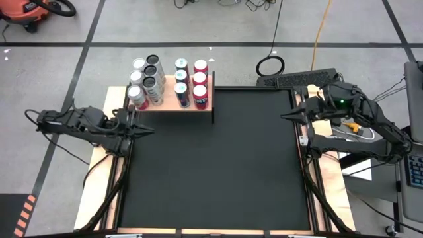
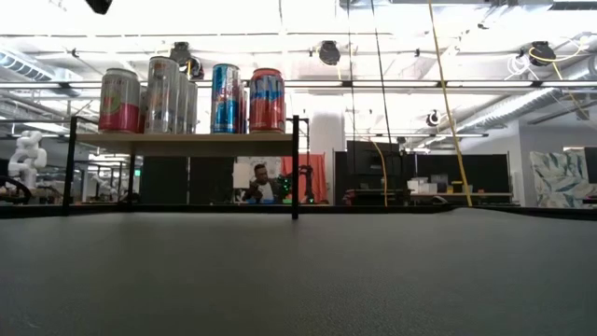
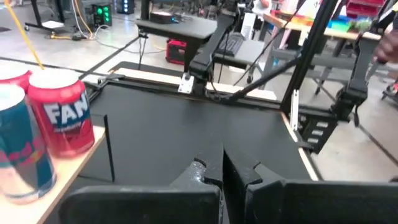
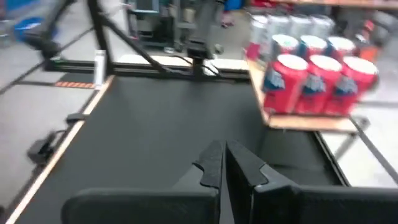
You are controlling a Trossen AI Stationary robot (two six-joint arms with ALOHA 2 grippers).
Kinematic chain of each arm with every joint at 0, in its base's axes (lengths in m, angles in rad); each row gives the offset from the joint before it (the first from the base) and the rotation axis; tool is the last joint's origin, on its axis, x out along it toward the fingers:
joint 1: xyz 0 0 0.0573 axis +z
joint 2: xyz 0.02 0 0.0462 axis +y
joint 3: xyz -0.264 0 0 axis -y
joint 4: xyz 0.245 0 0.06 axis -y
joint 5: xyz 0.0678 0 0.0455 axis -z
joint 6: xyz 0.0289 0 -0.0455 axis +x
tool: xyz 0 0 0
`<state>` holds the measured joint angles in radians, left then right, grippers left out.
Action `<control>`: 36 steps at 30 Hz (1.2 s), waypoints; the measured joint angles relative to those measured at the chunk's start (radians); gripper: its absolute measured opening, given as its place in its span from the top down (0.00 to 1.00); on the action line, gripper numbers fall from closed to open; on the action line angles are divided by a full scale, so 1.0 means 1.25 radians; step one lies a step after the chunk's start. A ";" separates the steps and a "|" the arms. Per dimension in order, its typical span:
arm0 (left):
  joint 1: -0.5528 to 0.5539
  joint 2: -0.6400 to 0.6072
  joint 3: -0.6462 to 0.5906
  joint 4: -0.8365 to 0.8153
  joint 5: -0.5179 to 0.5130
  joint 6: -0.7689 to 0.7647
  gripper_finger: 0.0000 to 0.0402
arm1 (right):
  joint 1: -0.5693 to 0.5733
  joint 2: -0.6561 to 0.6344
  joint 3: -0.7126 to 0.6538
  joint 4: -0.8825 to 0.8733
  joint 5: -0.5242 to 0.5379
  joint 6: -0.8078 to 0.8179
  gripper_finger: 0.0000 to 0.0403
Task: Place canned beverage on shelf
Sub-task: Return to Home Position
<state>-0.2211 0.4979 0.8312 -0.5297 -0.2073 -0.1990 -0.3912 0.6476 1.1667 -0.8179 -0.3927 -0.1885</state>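
Observation:
Several cans point(image 1: 170, 80) stand upright on the pale wood shelf point(image 1: 168, 102) at the table's far left: silver ones on its left part, blue and red ones on its right. The low view shows the cans point(image 2: 191, 96) standing on the shelf board point(image 2: 182, 143). My left gripper point(image 1: 151, 129) is shut and holds nothing; it hovers at the table's left edge, just near of the shelf. My right gripper point(image 1: 285, 117) is shut and holds nothing at the table's right edge. The left wrist view shows a red can point(image 3: 61, 112) beside my shut left gripper point(image 3: 222, 163).
The black mat point(image 1: 218, 165) lies bare between the two arms. A keyboard point(image 1: 301, 79) and a cable loop point(image 1: 269, 65) lie beyond the far edge. A person sits in the room behind the table point(image 2: 254, 186).

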 joint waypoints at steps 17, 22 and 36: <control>0.000 -0.148 -0.284 0.096 0.018 0.069 1.00 | 0.001 -0.111 -0.321 0.249 0.042 0.061 1.00; 0.000 -0.177 -0.341 0.156 0.045 0.088 1.00 | 0.000 -0.157 -0.428 0.349 0.042 0.079 1.00; -0.002 -0.249 -0.470 0.285 0.121 0.150 1.00 | 0.000 -0.249 -0.577 0.467 0.040 0.128 1.00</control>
<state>-0.2234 0.1866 0.2434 -0.1738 -0.0563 -0.0113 -0.3907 0.3369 0.4458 -0.2345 -0.3428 -0.0284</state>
